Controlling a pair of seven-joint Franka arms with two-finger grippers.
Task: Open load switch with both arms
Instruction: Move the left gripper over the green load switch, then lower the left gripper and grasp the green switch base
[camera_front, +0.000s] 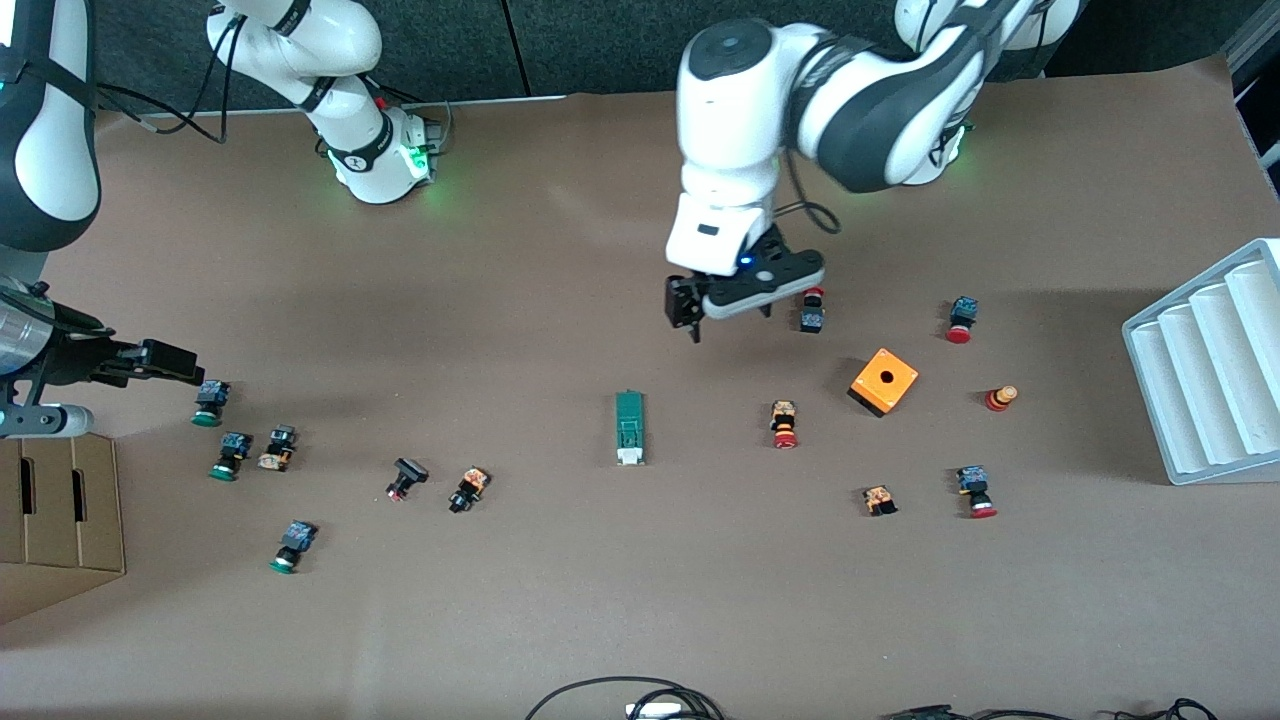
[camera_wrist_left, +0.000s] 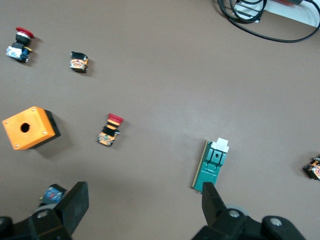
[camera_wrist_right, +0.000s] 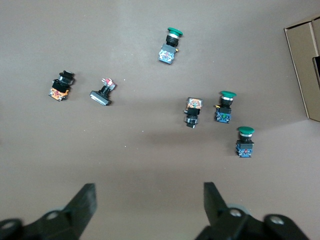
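With our left gripper (camera_front: 695, 318) and right gripper (camera_wrist_right: 145, 197) both spread and empty, the narrow green load switch (camera_front: 629, 427) could skid if we grip unevenly.

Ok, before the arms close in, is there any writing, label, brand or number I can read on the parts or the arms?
None that can be read.
Load switch: pale markings on its green face, too small to read.
Orange cube: plain faces, a round hole, no text.
Push buttons, such as the red-capped one beside the switch: printed bodies, too blurred to read.
Left arm and right arm: no legible marking.
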